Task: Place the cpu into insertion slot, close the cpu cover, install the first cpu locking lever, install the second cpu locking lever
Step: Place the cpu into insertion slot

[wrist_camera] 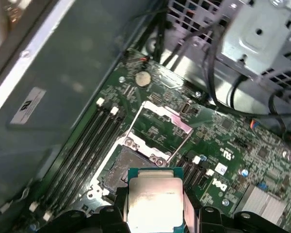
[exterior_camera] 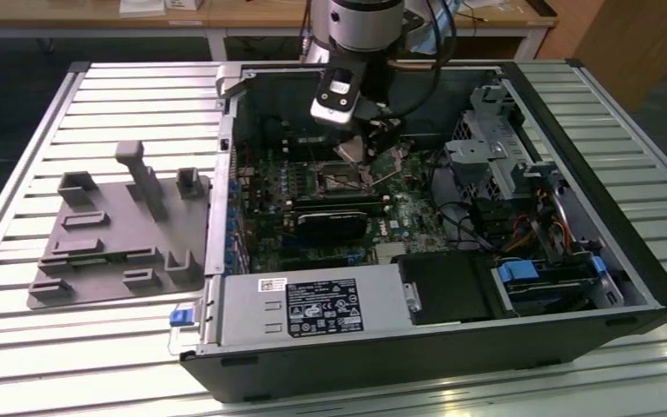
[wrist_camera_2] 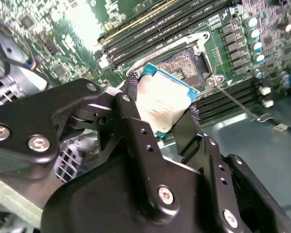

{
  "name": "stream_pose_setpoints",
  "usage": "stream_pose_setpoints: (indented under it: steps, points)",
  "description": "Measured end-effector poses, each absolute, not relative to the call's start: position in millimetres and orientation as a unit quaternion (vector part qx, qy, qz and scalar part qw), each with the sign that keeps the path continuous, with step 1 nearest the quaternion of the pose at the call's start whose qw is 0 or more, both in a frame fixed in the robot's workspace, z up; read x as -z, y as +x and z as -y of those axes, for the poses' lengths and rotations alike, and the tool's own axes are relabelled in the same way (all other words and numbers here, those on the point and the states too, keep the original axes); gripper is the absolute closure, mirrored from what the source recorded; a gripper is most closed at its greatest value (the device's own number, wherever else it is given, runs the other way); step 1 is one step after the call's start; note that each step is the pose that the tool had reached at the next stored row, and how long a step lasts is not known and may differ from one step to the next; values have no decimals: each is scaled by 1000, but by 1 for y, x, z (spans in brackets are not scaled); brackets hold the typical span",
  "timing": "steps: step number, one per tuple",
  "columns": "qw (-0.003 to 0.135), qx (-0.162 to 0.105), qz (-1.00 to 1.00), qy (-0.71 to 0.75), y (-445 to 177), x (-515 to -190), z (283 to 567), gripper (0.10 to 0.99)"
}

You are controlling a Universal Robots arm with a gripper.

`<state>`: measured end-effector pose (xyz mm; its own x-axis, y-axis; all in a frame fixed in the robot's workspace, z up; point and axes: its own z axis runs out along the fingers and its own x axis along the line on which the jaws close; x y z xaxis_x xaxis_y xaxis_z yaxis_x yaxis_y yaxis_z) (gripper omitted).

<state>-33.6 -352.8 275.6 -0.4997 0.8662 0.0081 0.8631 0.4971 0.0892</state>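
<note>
The cpu [wrist_camera_2: 160, 104], a flat square chip with a pale metal top and green-blue edge, is clamped between my gripper's [wrist_camera_2: 161, 108] black fingers [wrist_camera_2: 133, 109]. It hangs tilted just above and beside the insertion slot [wrist_camera_2: 184, 63], a dark square socket on the green board. In the first wrist view the cpu [wrist_camera: 153, 201] sits in the gripper [wrist_camera: 154, 206] near the slot [wrist_camera: 122, 167], and the silver cpu cover [wrist_camera: 161, 124] stands hinged open beyond it. A thin locking lever [wrist_camera_2: 235, 102] lies swung away from the socket. From outside, the gripper [exterior_camera: 377, 143] hovers over the slot [exterior_camera: 340, 180] inside the case.
The open computer case [exterior_camera: 611, 261] lies on a slatted table [exterior_camera: 90, 365]. A black card [exterior_camera: 333, 221] sits close in front of the socket, memory slots [wrist_camera_2: 160, 29] beside it, a drive cage and cables [exterior_camera: 507, 148] to the exterior view's right. A grey fixture plate [exterior_camera: 114, 234] lies left.
</note>
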Motion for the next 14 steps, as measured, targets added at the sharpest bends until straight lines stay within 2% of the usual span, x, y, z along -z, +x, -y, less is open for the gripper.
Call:
stream_pose_setpoints:
  steps: [14]
  points:
    - [24, -38, -795, 606, -34, -268, 353, 549]
